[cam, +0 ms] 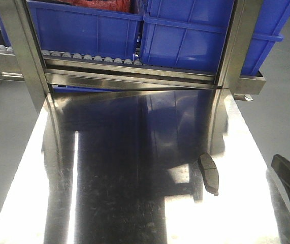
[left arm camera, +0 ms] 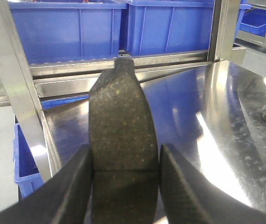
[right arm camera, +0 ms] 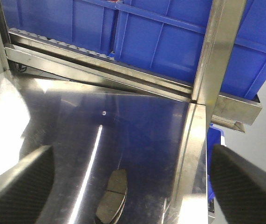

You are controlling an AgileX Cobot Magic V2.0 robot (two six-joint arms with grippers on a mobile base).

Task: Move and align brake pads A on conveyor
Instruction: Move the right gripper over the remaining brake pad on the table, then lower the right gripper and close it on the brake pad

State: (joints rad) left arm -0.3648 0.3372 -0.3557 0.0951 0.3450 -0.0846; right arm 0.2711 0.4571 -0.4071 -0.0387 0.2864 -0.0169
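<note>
A dark grey brake pad (left arm camera: 121, 116) with a centre groove stands lengthwise between my left gripper's fingers (left arm camera: 72, 186), above the steel table's left side. The left gripper (left arm camera: 126, 161) is shut on it and does not show in the front view. A second brake pad (cam: 208, 173) lies flat on the table near its right side, also seen as the pad (right arm camera: 112, 196) in the right wrist view. My right gripper (right arm camera: 132, 148) hangs open above and to the right of that pad, with nothing between its fingers; one finger (cam: 289, 185) shows at the front view's right edge.
The shiny stainless steel table (cam: 109, 193) fills the foreground. Behind it a steel rack with upright posts (cam: 20, 51) and a roller rail (cam: 89, 57) carries large blue bins (cam: 185, 35). A small blue bin (left arm camera: 25, 163) sits below the table's left side.
</note>
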